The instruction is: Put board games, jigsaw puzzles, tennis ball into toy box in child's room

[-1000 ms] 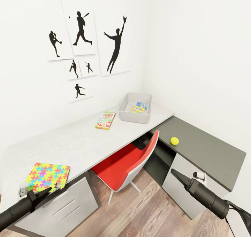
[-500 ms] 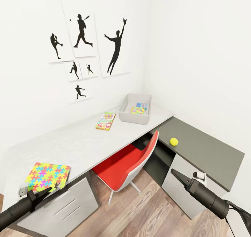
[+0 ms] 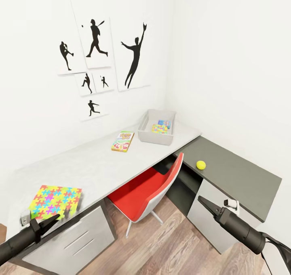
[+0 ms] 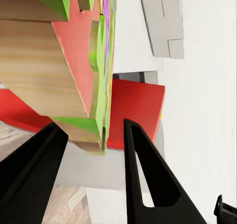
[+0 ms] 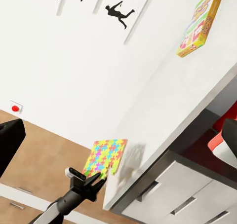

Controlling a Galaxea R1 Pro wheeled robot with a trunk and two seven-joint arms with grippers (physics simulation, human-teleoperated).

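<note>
A multicoloured jigsaw puzzle [image 3: 55, 201] [image 5: 105, 157] hangs just over the near left end of the white table [image 3: 93, 166] and casts a shadow on it. My left gripper [image 3: 60, 217] [image 4: 91, 128] [image 5: 94, 180] is shut on its near corner. The grey toy box [image 3: 142, 132] stands at the table's far end and holds a second puzzle [image 3: 159, 128] and a light blue board game [image 3: 164, 122]. The Skip-Bo board game [image 3: 122, 141] lies left of the box. On the dark cabinet rests the tennis ball [image 3: 201, 164]. My right gripper [image 3: 202, 201] hangs open in front of that cabinet. The bed is out of view.
A red chair [image 3: 149, 188] is tucked under the table between my arms. The white drawer unit [image 3: 68, 238] sits below the held puzzle. The lower dark grey cabinet [image 3: 238, 178] runs along the right wall. Wood floor lies below.
The puzzle has risen slightly off the table in my left gripper, and its shadow now shows. The head view has drifted a little. The right arm has stayed where it was.
</note>
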